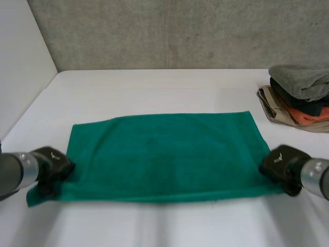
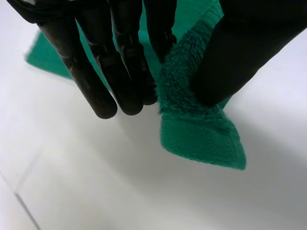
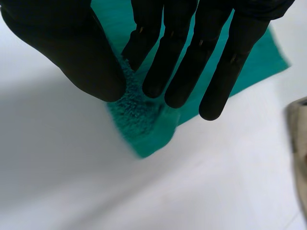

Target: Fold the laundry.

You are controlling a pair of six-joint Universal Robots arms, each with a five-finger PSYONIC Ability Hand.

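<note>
Grab stage: green towel spread flat on white table, near corners pinched by left hand and right hand (thumb against fingers). Next, probably: lift together, over to far edge.

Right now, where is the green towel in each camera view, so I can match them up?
Head view: green towel spread flat mid-table, left hand on its near left corner, right hand on its near right corner.
Left wrist view: a towel corner pinched between the left hand's thumb and fingers.
Right wrist view: a corner pinched at the right hand's fingertips.
Shared landmark: the white table under it.
</note>
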